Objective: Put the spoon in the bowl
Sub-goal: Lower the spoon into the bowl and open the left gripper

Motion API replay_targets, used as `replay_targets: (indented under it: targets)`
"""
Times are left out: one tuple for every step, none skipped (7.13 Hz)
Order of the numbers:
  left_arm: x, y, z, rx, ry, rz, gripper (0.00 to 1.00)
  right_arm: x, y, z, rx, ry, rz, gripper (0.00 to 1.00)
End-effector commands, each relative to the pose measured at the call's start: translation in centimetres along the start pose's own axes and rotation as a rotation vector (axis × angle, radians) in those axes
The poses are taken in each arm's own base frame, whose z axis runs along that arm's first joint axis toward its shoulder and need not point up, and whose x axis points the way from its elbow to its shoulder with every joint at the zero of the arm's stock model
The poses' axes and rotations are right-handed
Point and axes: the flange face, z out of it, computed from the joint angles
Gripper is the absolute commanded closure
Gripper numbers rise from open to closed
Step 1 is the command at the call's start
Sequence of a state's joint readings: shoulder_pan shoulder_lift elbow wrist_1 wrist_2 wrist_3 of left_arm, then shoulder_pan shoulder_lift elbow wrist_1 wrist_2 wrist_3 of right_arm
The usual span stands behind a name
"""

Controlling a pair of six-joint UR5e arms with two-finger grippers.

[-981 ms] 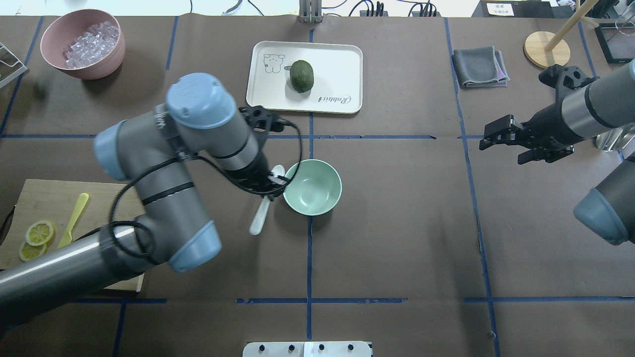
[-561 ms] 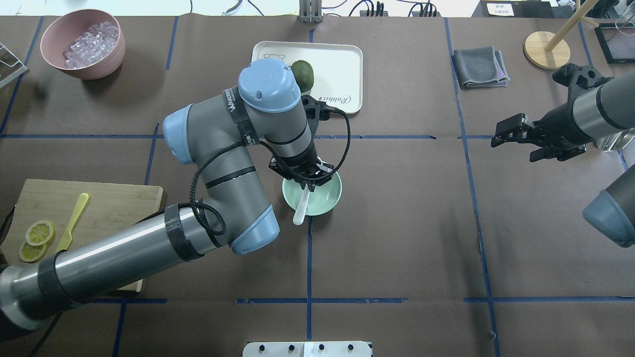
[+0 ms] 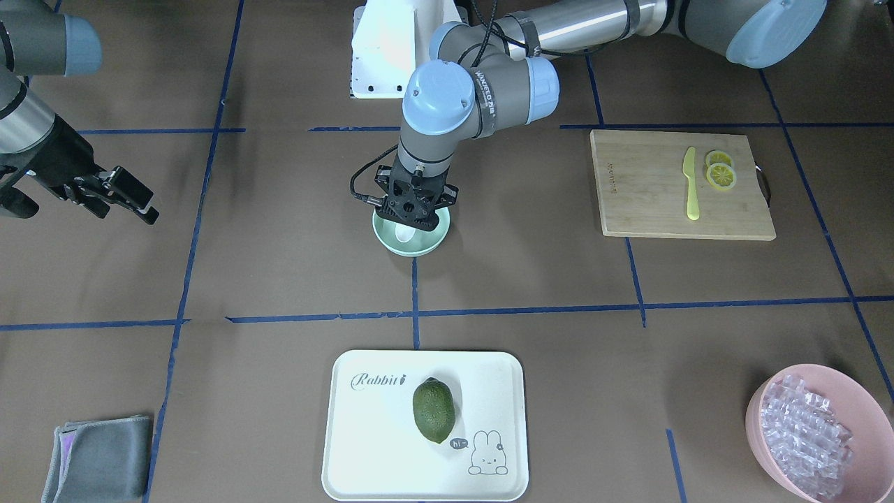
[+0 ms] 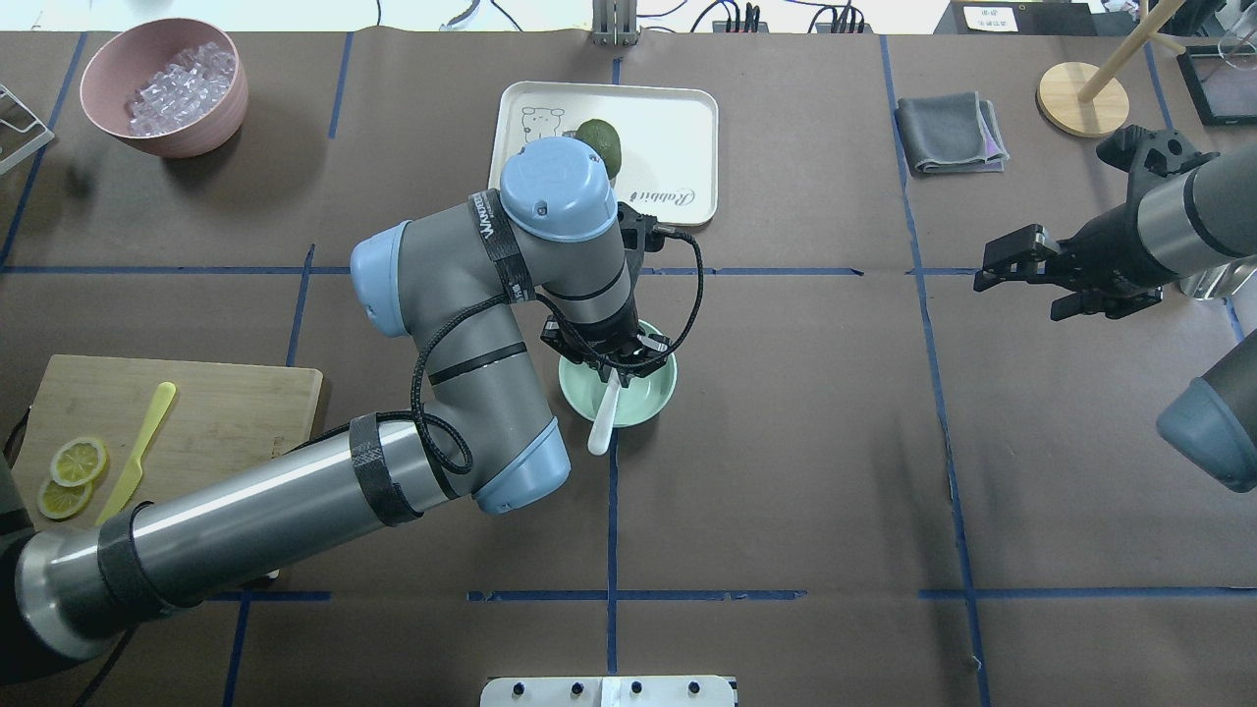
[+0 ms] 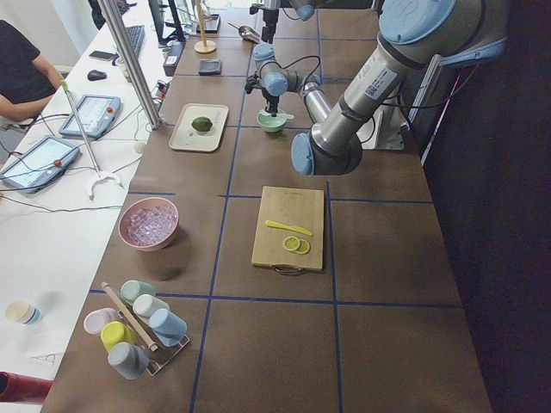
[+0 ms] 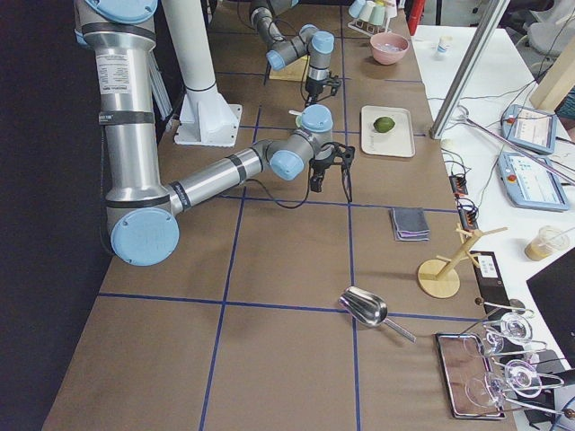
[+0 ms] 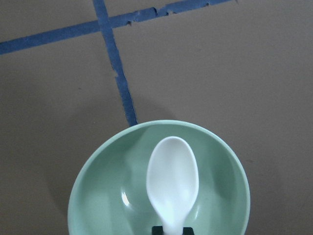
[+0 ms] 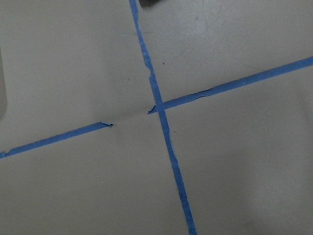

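The left gripper (image 4: 611, 367) hangs straight down over the mint-green bowl (image 7: 93, 196), its fingers clamped on the neck of the white spoon (image 7: 172, 181). The left wrist camera shows what the other views hide: the rounded scoop lies inside the bowl, just ahead of the fingers and face up. Whether it touches the bowl's floor cannot be told.

The overhead view shows the slim handle. It sticks out behind the gripper toward the robot, crosses the bowl's near rim and ends over the brown table. The front-facing view shows just a little of the scoop below the black fingers.

Beyond this gripper, on the side away from the robot, sits a white tray (image 4: 678, 128) with an avocado (image 3: 433, 410). The arm's blue cap half covers the fruit from overhead, while the front-facing view shows it whole.

The right gripper (image 4: 1017, 291) hovers well off to the right, jaws apart and holding nothing. Its wrist camera sees only bare table and crossed blue tape.
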State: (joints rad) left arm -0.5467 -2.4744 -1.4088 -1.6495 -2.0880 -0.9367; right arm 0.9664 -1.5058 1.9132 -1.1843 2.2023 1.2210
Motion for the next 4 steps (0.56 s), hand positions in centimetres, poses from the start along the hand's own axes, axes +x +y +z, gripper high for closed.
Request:
replay_targets:
  targets:
    - [-0.2,0.0,0.1,0.004,-0.005,0.002,0.30,-0.1,0.1,0.0,0.000,-0.001,-0.001,0.00]
    - [-0.1,0.0,-0.4,0.023,-0.008,0.003,0.22,-0.1,0.0,0.0,-0.004,-0.003,-0.001,0.00]
    - [-2.9,-0.4,-3.7,0.060,-0.002,-0.019,0.21,1.0,-0.3,-0.5,-0.001,0.003,0.015,0.00]
    - [-9.3,2.1,-6.6,0.072,-0.039,-0.059,0.12,3.8,-1.7,-1.9,0.025,0.019,-0.003,0.00]
